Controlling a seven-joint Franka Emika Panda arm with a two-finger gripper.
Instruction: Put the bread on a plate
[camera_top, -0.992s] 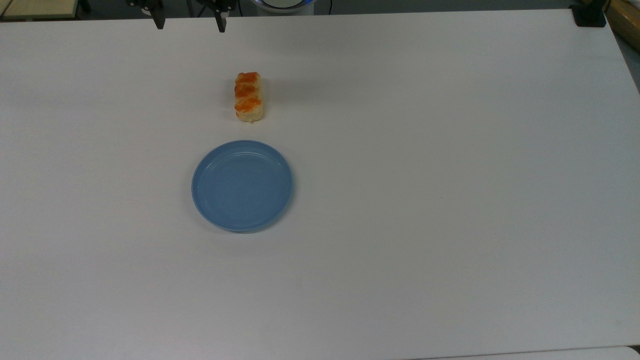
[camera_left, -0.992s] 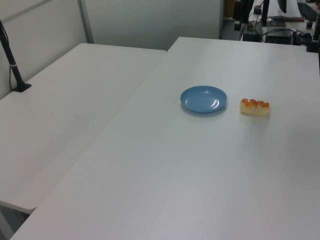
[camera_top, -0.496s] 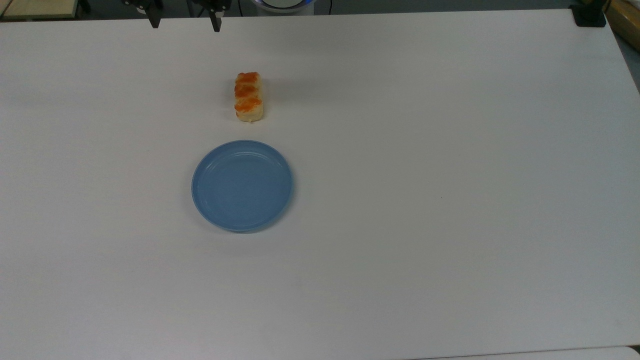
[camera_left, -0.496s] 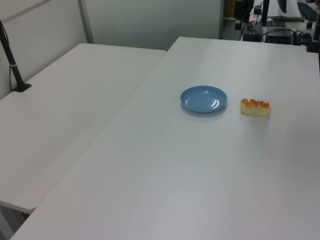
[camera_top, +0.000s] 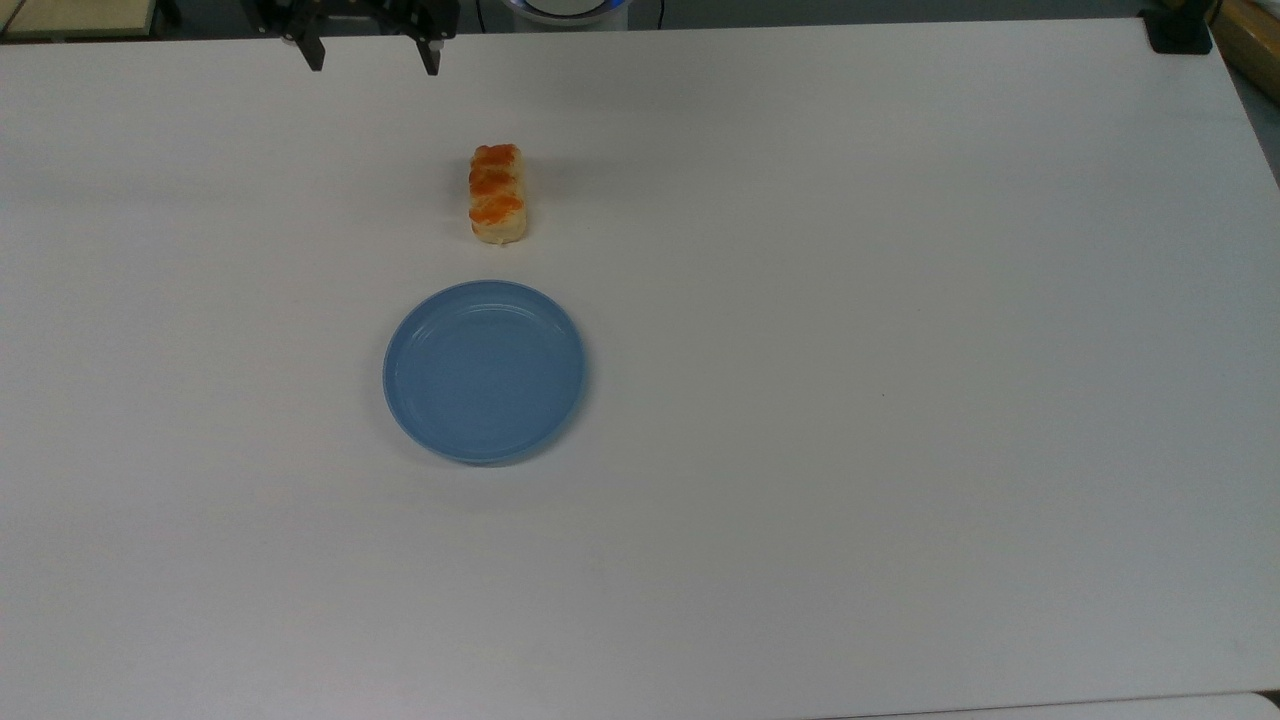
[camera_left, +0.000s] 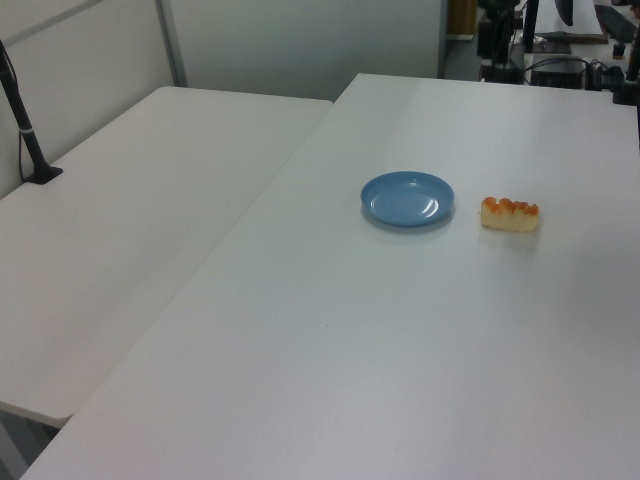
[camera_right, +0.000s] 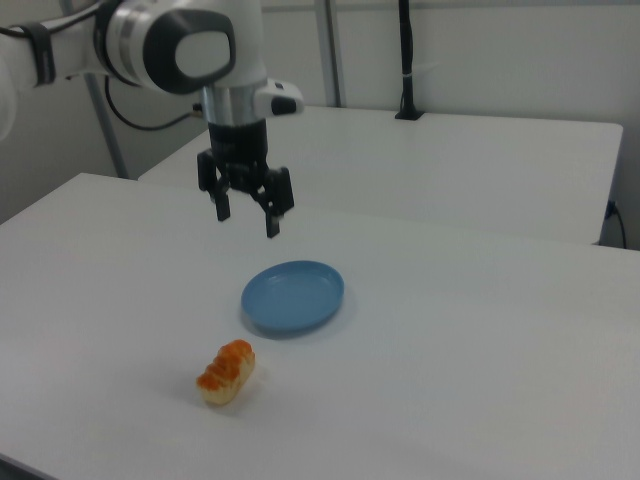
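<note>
The bread (camera_top: 496, 193), a pale bar with orange glazed bumps, lies flat on the white table, a short gap from the light-blue plate (camera_top: 484, 371). It also lies beside the plate (camera_left: 407, 198) as the bread (camera_left: 510, 214) in the left view, and as the bread (camera_right: 227, 372) near the plate (camera_right: 293, 296) in the right view. My gripper (camera_top: 373, 58) is open at the top view's upper left edge, holding nothing. In the right view the gripper (camera_right: 247, 218) hangs high above the table, fingers spread and pointing down.
A second white table (camera_left: 130, 210) adjoins on the left view's left, with a black pole (camera_left: 25, 130) standing on it. A black clamp (camera_top: 1178, 30) sits at the table's corner in the top view's upper right. Equipment and cables (camera_left: 560, 60) crowd the far end.
In the top view the gripper's fingertips have shifted slightly and more of the gripper body has come into view. Bread and plate have not moved.
</note>
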